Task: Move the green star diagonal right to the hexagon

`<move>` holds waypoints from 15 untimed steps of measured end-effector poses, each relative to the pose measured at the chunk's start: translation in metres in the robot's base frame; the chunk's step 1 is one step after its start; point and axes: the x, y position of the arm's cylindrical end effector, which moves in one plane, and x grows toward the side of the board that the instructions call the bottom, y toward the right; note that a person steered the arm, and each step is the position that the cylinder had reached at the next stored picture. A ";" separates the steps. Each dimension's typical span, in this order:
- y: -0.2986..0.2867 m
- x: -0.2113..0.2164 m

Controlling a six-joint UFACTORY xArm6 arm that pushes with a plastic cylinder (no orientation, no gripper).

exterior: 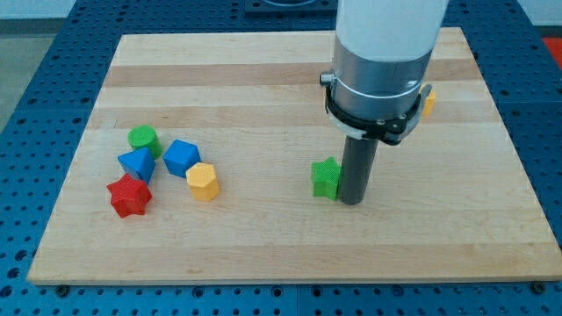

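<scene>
tip (352,202) is being held touching green star (326,179) on its right, mid-worktop (263,237) | no fingers fitted | yellow hexagon (202,182) well left | risk: star being rotated off-line, glancing away

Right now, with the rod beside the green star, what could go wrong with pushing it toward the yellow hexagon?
1. My tip touches the green star on its right side, slightly low; an off-centre push may spin the star or let it slip away.
2. The yellow hexagon sits close to the blue block; overshooting could knock both and scatter the cluster.
3. The arm partly hides a yellow block behind it.
</scene>
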 end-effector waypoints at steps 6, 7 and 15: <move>-0.063 -0.004; -0.075 -0.002; -0.073 0.029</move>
